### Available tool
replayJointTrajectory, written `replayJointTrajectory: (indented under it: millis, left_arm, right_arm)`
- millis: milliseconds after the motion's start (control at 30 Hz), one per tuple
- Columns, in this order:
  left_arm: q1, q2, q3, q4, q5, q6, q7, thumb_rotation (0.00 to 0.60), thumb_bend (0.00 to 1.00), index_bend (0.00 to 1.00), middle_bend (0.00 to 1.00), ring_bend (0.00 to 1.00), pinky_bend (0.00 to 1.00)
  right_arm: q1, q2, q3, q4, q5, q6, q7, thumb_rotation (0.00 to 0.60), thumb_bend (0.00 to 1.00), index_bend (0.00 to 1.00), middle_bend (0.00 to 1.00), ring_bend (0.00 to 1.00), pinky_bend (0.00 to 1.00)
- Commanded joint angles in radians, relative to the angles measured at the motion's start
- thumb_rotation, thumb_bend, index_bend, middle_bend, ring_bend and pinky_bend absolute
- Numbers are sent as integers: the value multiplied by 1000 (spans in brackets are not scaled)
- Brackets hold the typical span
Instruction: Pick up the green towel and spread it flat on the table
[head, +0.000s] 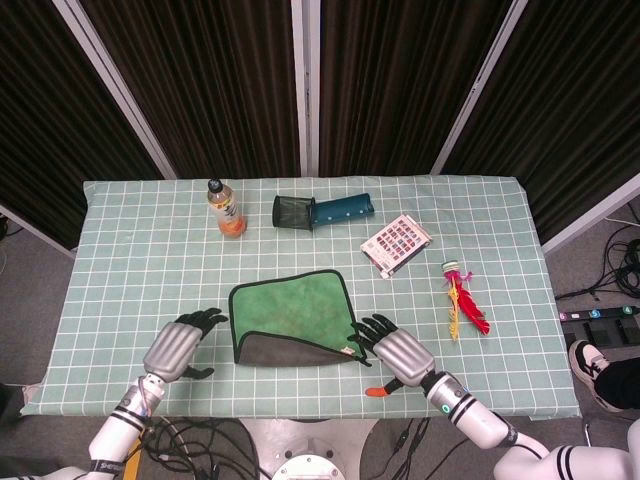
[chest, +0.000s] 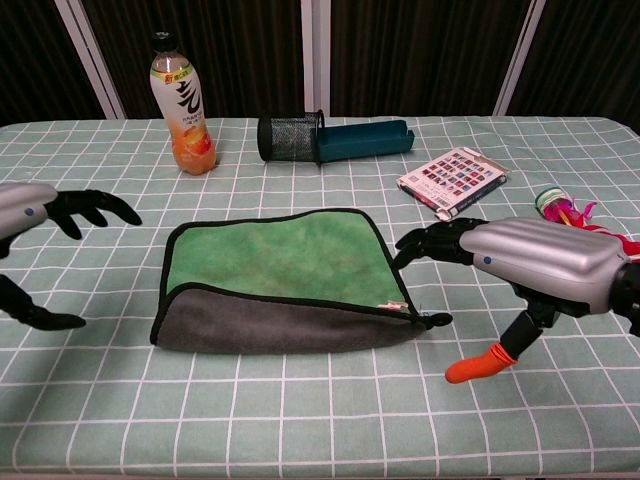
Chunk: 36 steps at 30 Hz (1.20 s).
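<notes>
The green towel (head: 290, 305) (chest: 275, 262) lies on the table, black-edged, with its near strip folded over so the grey underside (chest: 280, 330) faces up. My left hand (head: 176, 346) (chest: 45, 215) hovers to the left of the towel, fingers spread, holding nothing and clear of the cloth. Just right of the towel's near right corner is my right hand (head: 396, 353) (chest: 520, 265), fingers spread and empty. Its orange-tipped thumb (chest: 482, 363) points down at the table.
Along the back stand an orange drink bottle (head: 226, 208), a black mesh cup (head: 294, 212) lying against a teal tube (head: 342, 210). A card pack (head: 397, 243) and a red and yellow feather toy (head: 463, 303) lie at the right. The checked tablecloth (head: 130, 260) covers the table.
</notes>
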Motion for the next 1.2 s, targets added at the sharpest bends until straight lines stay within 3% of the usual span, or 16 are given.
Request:
replayJointTrajectory:
  millis: [33,200,500,567,667,800,967,1200]
  left_arm:
    - [7,35,-27,-19,-27,7,-32,600,88,251,250,216,275]
    - [-35,81,-59,-11,-81,-105,-131,600,160,331,250,216,270]
    - [-153,16,-116,142,-171,-315,-198,598,431,421,234,193,252]
    - [-180,3,-126,172,-214,-375,-215,542,449,422,224,186,247]
    - [-216,-5,-130,199,-267,-449,-220,362,450,422,202,172,235]
    - [-246,-26,-124,216,-310,-504,-223,273,449,419,197,168,231]
    - [-277,-60,-117,232,-355,-527,-207,96,445,417,186,163,228]
    - [-275,-107,-72,226,-351,-424,-99,87,391,440,186,163,227]
  right_arm:
    - [49,31,57,-51,31,-56,-18,408,35,163,49,0,0]
    - [68,82,129,-113,42,-18,-83,405,60,177,49,0,0]
    - [31,222,192,-198,54,87,-121,401,115,183,48,0,0]
    - [20,244,194,-202,54,99,-115,405,115,183,48,0,0]
    - [9,263,194,-199,53,108,-100,405,114,186,49,0,0]
    - [-2,270,188,-183,44,111,-69,405,115,192,48,0,0]
    - [-12,270,185,-156,29,117,-32,405,114,198,48,0,0]
    - [-23,275,184,-136,24,117,14,407,113,201,48,0,0]
